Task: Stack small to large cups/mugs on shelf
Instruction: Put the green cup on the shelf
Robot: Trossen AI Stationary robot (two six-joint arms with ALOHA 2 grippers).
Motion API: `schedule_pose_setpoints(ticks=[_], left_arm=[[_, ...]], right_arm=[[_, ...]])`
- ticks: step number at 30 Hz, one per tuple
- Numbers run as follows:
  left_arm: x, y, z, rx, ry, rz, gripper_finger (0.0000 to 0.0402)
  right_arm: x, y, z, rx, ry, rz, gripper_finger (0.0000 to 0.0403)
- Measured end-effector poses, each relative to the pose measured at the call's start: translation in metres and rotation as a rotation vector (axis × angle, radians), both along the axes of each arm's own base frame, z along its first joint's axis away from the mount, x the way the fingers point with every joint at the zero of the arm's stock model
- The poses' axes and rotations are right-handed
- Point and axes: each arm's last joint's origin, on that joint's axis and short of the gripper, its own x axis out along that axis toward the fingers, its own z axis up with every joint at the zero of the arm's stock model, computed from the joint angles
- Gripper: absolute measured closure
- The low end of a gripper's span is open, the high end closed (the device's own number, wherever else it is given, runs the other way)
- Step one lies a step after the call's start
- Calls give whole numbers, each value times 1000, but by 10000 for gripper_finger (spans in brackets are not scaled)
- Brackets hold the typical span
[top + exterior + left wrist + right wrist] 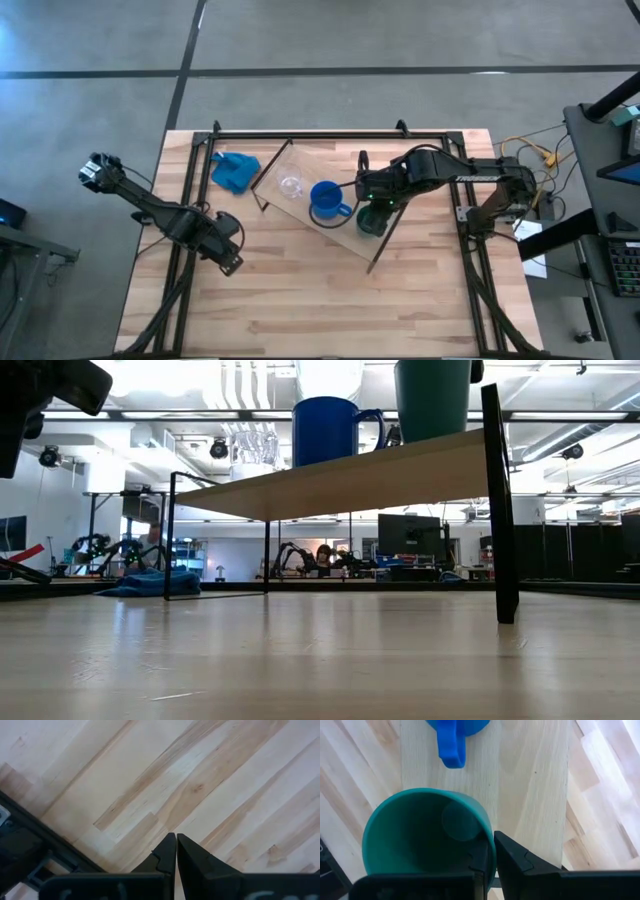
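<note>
Green cup (371, 221) stands at the shelf (300, 203) end edge, your right gripper (372, 203) pinching its rim; blue mug (326, 199) beside; left gripper (229, 262) clenched, well apart.

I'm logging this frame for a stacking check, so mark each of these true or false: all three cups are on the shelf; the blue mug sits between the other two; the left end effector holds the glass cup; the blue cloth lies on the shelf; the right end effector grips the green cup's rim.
1. All three cups stand on the shelf. True.
2. The blue mug sits between the glass cup and the green cup. True.
3. The left end effector holds the glass cup. False: it is shut and empty, over bare table.
4. The blue cloth lies on the shelf. False: it lies on the tabletop beside it.
5. The right end effector grips the green cup's rim. True.
</note>
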Motion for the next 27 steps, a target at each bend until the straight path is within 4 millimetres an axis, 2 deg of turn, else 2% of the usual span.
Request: schedule_pose_setpoints(ticks=[20, 27], left_arm=[[4, -3, 1, -29, -41, -1, 402], [6, -4, 2, -44, -65, -2, 402]], right_arm=[[12, 1, 4, 10, -129, -1, 380], [8, 1, 3, 7, -87, -1, 380]])
